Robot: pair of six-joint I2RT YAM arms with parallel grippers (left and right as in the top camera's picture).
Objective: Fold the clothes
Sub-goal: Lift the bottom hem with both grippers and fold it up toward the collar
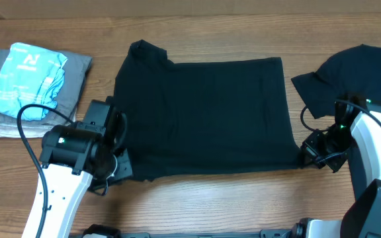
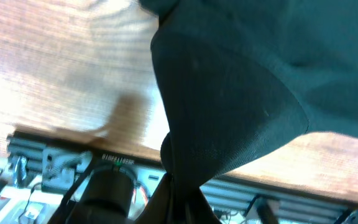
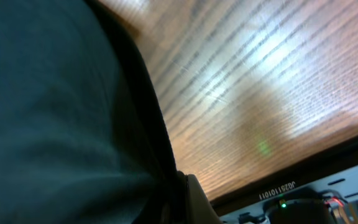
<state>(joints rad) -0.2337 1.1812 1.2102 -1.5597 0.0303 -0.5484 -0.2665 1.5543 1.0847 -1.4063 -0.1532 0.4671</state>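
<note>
shirt location: black T-shirt [image 1: 204,116] lies spread mid-table [image 1: 197,205], sleeve at the far left corner, near hem lifted and facing the robot.
left gripper: left gripper [image 1: 121,166] is at the near-left corner of the shirt. In the wrist view the cloth tapers to a cone running into the jaws [image 2: 179,199], so they look closed tight on a pinch of fabric. The fingertips themselves are barely visible.
right gripper: right gripper [image 1: 307,153] is at the near-right corner. The wrist view shows the shirt edge running down into the jaws [image 3: 182,196]. It looks clamped on the hem, but the bite is thin.
step (judged): both near corners held, lifted off the table, ready to carry the hem toward the far edge.
risk 1: right corner slips out. Cause: only the hem edge seems to be caught, and soft fabric pulls free under tension.
risk 2: skewed fold. Cause: one arm leading the other, so the hem lands at an angle or wrinkled.
risk 3: left pinch may hold one layer only. Cause: the bunched cone hides how many layers are gripped, so the lower layer could stay on the table.
risk 4: second black T-shirt [image 1: 356,73] lies just beside the right arm. Cause: the arm's sweep could drag it.
other: folded stack [image 1: 28,82] at far left, well apart, low risk.
</note>
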